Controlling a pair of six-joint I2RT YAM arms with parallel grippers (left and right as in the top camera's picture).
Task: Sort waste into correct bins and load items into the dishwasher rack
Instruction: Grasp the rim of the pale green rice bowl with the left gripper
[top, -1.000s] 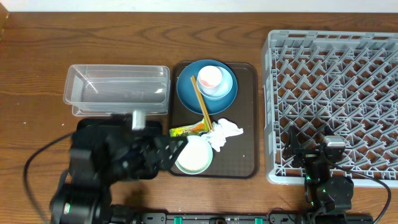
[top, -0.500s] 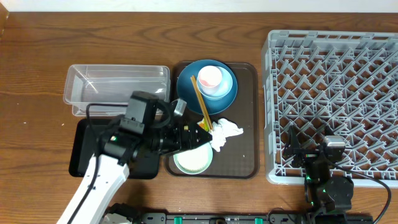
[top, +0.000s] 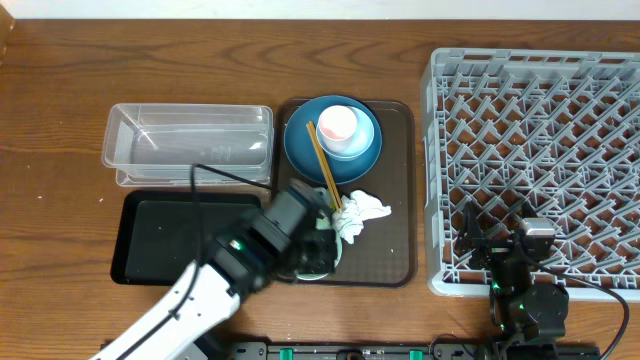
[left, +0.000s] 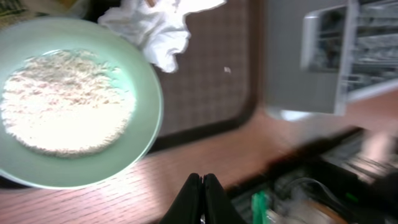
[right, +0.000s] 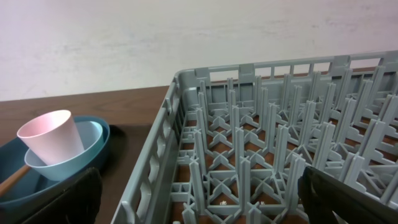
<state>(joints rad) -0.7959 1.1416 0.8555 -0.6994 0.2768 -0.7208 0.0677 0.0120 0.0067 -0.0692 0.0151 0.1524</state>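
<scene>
My left gripper (top: 316, 232) hangs over the pale mint bowl (top: 330, 258) at the front of the brown tray, hiding most of it. In the left wrist view the fingers (left: 202, 186) are shut with nothing between them, and the mint bowl (left: 68, 102) holds white rice (left: 65, 102). The crumpled napkin (top: 362, 211) lies beside the bowl. A pink cup (top: 337, 123) sits in the light blue bowl (top: 360, 140) on the dark blue plate (top: 305, 150), with chopsticks (top: 322, 165) across it. My right gripper (right: 202, 205) stands wide open at the dishwasher rack (top: 535, 150) front edge.
The clear tub (top: 190, 145) and the black tray (top: 170, 240) sit left of the brown serving tray (top: 395, 240). A yellow-green wrapper edge (left: 11, 5) shows by the napkin (left: 155, 25). The rack's corner (left: 305, 62) stands close on the right.
My left arm has swung right, from over the black tray to over the mint bowl, and its jaws have shut on nothing. The right arm has not moved.
</scene>
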